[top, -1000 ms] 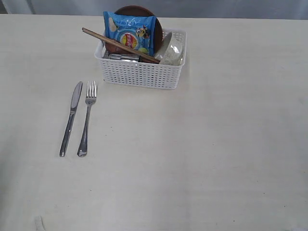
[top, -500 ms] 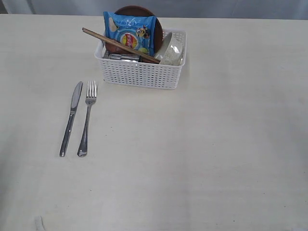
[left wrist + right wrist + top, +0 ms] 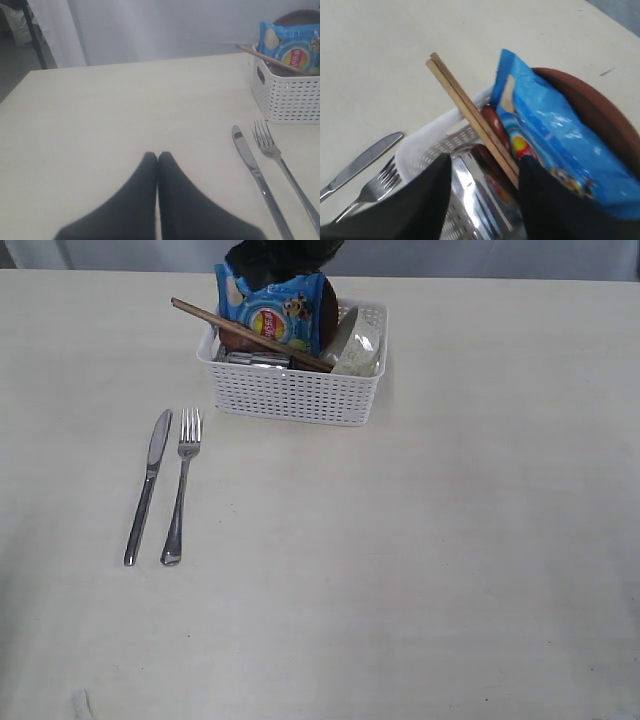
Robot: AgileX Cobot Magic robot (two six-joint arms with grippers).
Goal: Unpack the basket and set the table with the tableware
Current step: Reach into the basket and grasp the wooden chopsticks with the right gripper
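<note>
The right gripper point(image 3: 485, 162), its jaws wide above the chopsticks point(image 3: 470, 110), may pinch also the chip bag point(image 3: 555, 135) and tip the basket point(image 3: 290, 395). The left gripper point(image 3: 157, 157) has its jaws closed, empty.

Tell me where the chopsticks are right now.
In the exterior view the chopsticks lie slanted across the basket, in front of the blue chip bag, one end poking past the basket's left rim.

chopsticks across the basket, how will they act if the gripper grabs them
The chopsticks look like thin wooden sticks, so probably stiff and light. The two lie loose and slanted over the basket rim, so gripping one may send the other sliding or rolling off. Being narrow and smooth, they could pivot in the jaws.
</note>
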